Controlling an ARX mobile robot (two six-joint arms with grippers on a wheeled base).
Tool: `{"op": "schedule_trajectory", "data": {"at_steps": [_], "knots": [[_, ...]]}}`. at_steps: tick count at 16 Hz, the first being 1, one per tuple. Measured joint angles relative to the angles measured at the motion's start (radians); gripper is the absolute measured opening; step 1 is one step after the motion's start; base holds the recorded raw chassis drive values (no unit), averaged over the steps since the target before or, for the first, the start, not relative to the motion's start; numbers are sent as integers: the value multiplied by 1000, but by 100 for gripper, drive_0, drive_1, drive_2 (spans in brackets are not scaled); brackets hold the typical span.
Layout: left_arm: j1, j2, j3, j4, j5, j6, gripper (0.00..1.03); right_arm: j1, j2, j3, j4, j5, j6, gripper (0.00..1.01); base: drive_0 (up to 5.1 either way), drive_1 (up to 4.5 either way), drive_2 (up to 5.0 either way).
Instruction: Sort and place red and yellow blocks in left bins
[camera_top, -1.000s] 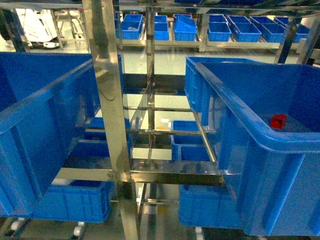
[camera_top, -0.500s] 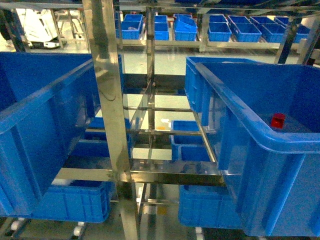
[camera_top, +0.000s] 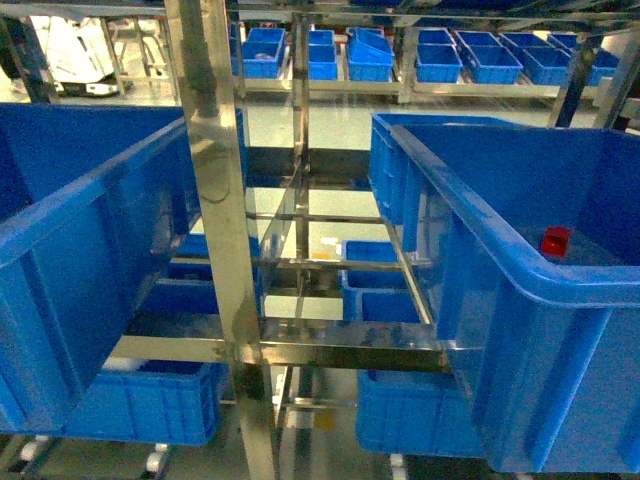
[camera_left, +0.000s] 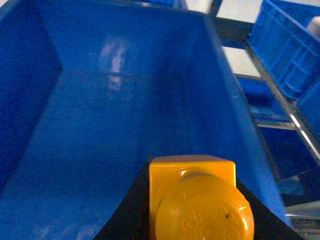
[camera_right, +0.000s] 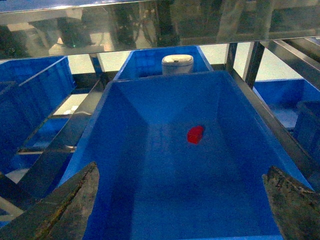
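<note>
The orange-yellow block (camera_left: 197, 200) fills the bottom of the left wrist view, round stud toward the camera. My left gripper (camera_left: 192, 205) is shut on it, its black fingers (camera_left: 132, 210) showing on either side. It hangs over the inside of a large deep blue bin (camera_left: 125, 125), seen as the left bin (camera_top: 90, 210) in the head view. The red block (camera_right: 195, 134) lies on the floor of the right large bin (camera_right: 150, 165), also visible as the red block (camera_top: 556, 241). My right gripper (camera_right: 180, 205) is open above that bin's near end, well short of the block. Only part of my left gripper shows in the head view, at the left edge.
A shiny steel post (camera_top: 215, 180) stands between the two bins, with shelf rails (camera_top: 340, 350) behind it. Smaller blue crates (camera_top: 375, 285) sit lower down, and more crates (camera_top: 370, 55) line the far racks. A white object (camera_right: 177, 64) sits beyond the right bin.
The red block shifts very slightly in place on the right bin's floor. Part of my left gripper has come into the head view at the left edge.
</note>
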Motion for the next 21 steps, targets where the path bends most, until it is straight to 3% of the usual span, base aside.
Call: {"op": "schedule_trajectory", "data": {"at_steps": [2, 6, 10, 15, 19, 21], "knots": [[47, 0, -16, 25, -4, 44, 27, 0, 1, 0, 0, 0, 0, 98, 0, 0, 0], [13, 136, -15, 131, -41, 138, 27, 0, 0, 0, 0, 0, 2, 98, 0, 0, 0], [-48, 377, 167, 301, -184, 260, 27, 0, 0, 0, 0, 0, 2, 98, 0, 0, 0], [-18, 686, 468, 185, -198, 378, 27, 0, 0, 0, 0, 0, 2, 98, 0, 0, 0], [64, 912, 802, 24, -197, 475, 27, 0, 0, 0, 0, 0, 2, 98, 0, 0, 0], [86, 969, 844, 3, -195, 521, 27, 0, 0, 0, 0, 0, 2, 98, 0, 0, 0]]}}
